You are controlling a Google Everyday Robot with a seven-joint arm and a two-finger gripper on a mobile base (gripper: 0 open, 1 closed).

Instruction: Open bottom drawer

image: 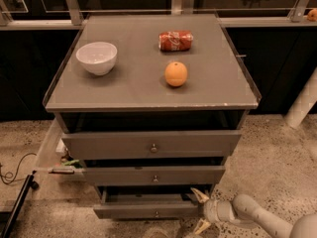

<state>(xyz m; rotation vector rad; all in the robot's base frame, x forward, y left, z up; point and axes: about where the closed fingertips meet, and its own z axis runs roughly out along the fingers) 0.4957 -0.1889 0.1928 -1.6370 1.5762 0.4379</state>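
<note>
So the bottom drawer (143, 210), the grey flat-fronted one that's the narrowest and lowest of the three, with a tiny round metal knob (156, 213) in the middle, sits down around 6 o'clock in the shot. It's sticking out further than the two above it, and you can see a dark strip of its inside along the top edge. The robot's pale two-finger gripper (201, 211) is right at the drawer's right-hand end, roughly 3 o'clock from the knob and well off to the side of it. Its fingers are spread apart, one tip (200, 196) up by the drawer's top right corner and the other down below the front's lower edge, so nothing's clamped. Can't honestly tell if either tip is actually touching the front. The grey arm (257, 218) comes in from the 4 o'clock corner. Above are the mid-sized grey drawer front (154, 175) and the widest grey drawer front (151, 144), both poking out a little too. On the flat grey cabinet top (133, 90) there's a white ceramic bowl (96, 57) at 10 o'clock, a red soda can (176, 40) lying on its side at 12 o'clock, and a round orange fruit (176, 74) just in front of the can.
</note>
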